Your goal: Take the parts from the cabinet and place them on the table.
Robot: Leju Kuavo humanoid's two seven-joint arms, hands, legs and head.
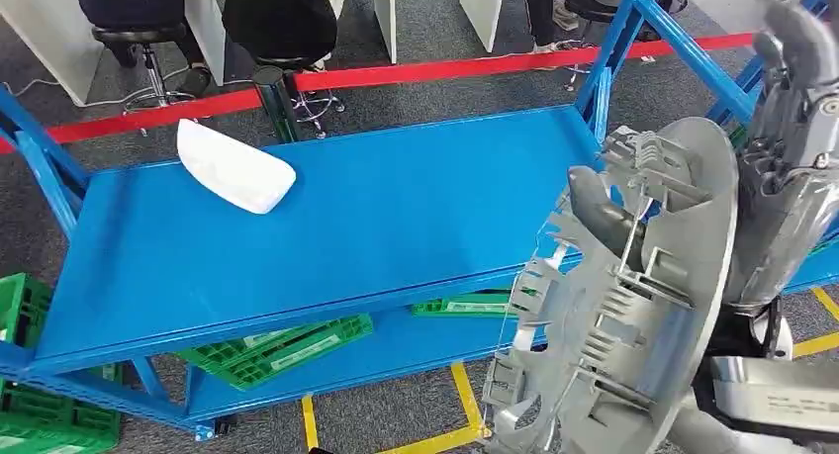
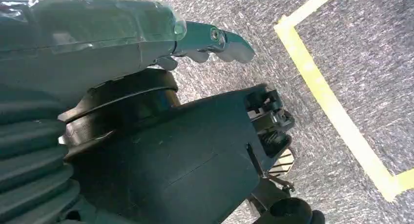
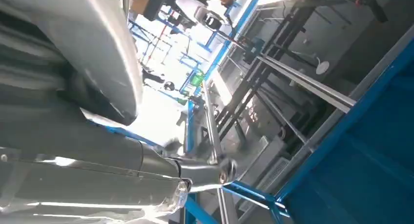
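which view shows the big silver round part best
The head view: the silver round part, ribbed inner face and rim, is held up by the right hand. The right wrist view catches a blurred curved edge; the left wrist view faces the floor.

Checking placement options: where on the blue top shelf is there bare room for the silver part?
The blue top shelf is bare from the white part at its far left across to the silver part held by the right hand. Crowded only at those ends.

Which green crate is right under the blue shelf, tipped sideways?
The green crate on the lower blue shelf, lying tilted beneath the top shelf. Another lies further right on that shelf; the other green crates sit at the far left, outside the rack's corner.
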